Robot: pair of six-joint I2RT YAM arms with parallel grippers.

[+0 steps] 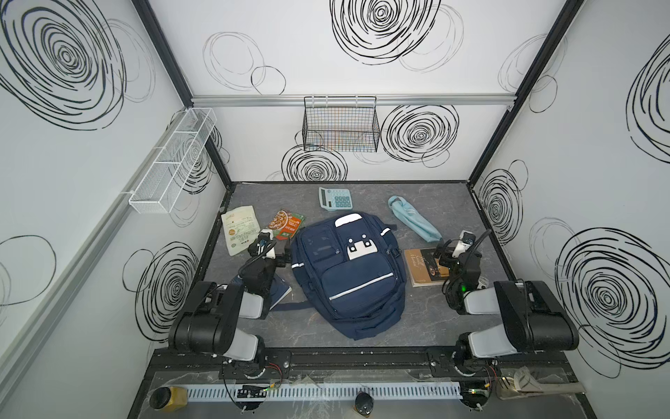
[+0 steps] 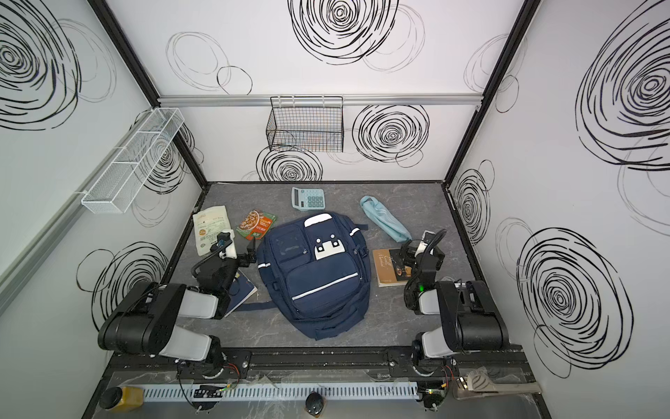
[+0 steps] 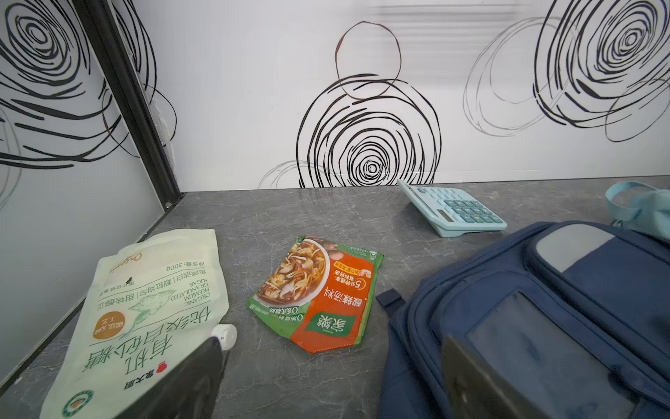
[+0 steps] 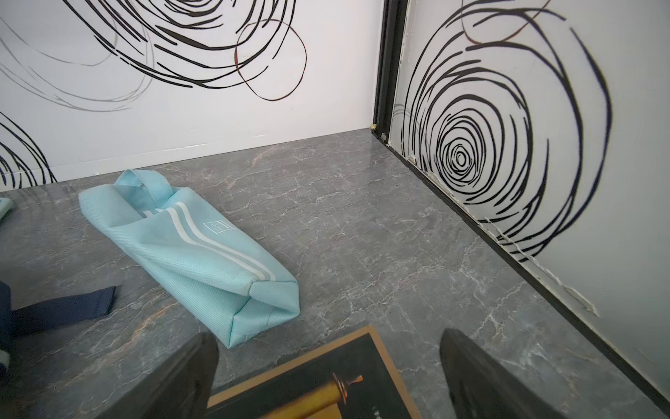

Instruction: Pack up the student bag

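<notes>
The student bag (image 1: 348,279) (image 2: 319,283) is a navy backpack with white stripes and a white face patch. It lies flat in the middle of the table, front side up. My left gripper (image 1: 285,255) (image 2: 250,254) hovers open by the bag's left upper edge; in the left wrist view the left gripper (image 3: 326,384) holds nothing and the bag (image 3: 544,308) lies under one finger. My right gripper (image 1: 440,254) (image 2: 405,254) stands open over a brown book (image 1: 420,270), right of the bag. The right gripper (image 4: 330,381) is empty above the book (image 4: 319,384).
A white sugar pouch (image 1: 241,230) (image 3: 145,308), a soup packet (image 1: 286,224) (image 3: 319,290), a calculator (image 1: 335,198) (image 3: 456,210) and a light blue folded cloth bag (image 1: 415,223) (image 4: 192,250) lie behind the bag. A navy notebook (image 1: 281,292) lies under the left arm. Wire baskets (image 1: 340,125) (image 1: 174,159) hang on the walls.
</notes>
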